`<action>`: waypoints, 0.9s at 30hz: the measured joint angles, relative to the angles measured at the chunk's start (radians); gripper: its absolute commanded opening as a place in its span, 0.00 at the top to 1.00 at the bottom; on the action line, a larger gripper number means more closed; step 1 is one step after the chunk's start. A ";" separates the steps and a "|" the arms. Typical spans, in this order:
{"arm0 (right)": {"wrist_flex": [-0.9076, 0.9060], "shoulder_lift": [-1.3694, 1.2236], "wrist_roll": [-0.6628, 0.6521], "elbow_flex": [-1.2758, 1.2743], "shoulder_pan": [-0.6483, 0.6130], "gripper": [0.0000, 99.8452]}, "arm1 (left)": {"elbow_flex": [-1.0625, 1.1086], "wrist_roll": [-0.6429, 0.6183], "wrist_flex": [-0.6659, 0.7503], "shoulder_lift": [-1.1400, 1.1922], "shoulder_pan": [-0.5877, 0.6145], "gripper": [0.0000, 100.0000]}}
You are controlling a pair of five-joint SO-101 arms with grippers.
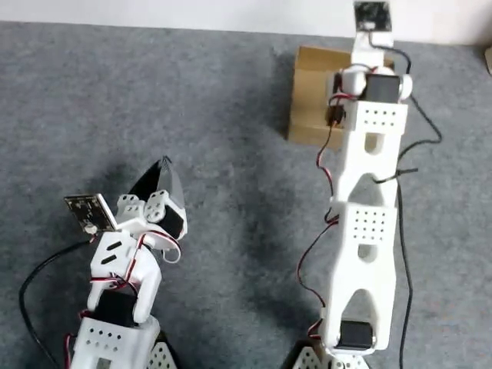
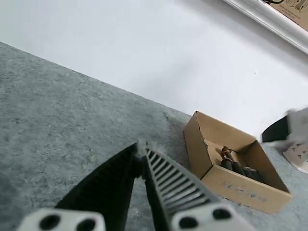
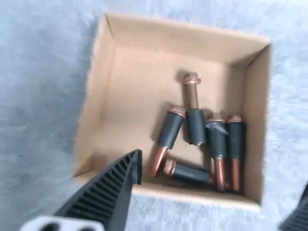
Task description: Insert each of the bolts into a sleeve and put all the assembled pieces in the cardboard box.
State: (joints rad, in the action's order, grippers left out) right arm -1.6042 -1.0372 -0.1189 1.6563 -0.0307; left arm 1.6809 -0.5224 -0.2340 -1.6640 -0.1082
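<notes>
The cardboard box (image 3: 187,33) lies open under my right gripper (image 3: 221,173). That gripper hangs above it, open and holding nothing, with one ribbed finger (image 3: 110,187) over the box's near wall. Several assembled pieces (image 3: 195,125), copper bolts in dark grey sleeves, lie together on the box floor. In the high view the right arm (image 1: 369,154) stretches over the box (image 1: 307,84) at the back. My left gripper (image 1: 164,164) is held up off the mat at the front left, far from the box, shut on nothing. In the left wrist view its fingertips (image 2: 140,150) meet, with the box (image 2: 240,187) beyond them.
A grey felt mat (image 1: 215,100) covers the table, ending at a white strip (image 1: 192,14) along the back. Red and black cables (image 1: 327,192) run beside the right arm. Open mat lies between the two arms.
</notes>
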 measured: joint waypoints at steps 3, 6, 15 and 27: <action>-0.083 0.100 0.011 0.000 -0.023 0.55 | 0.000 0.089 -0.006 0.000 0.000 0.99; -0.132 0.184 0.032 0.000 -0.057 0.55 | -0.005 0.221 -0.123 -0.006 -0.020 0.99; -0.141 0.485 0.129 0.002 -0.074 0.55 | -0.180 0.341 -0.755 -0.008 -0.034 0.99; -0.141 1.077 0.129 -0.021 -0.018 0.55 | -0.157 0.341 -0.945 -0.021 -0.029 0.99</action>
State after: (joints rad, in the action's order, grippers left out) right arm -1.7453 0.0399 0.0100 1.6349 -0.0491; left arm 1.5244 -0.1818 -1.1792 -1.6855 -0.1373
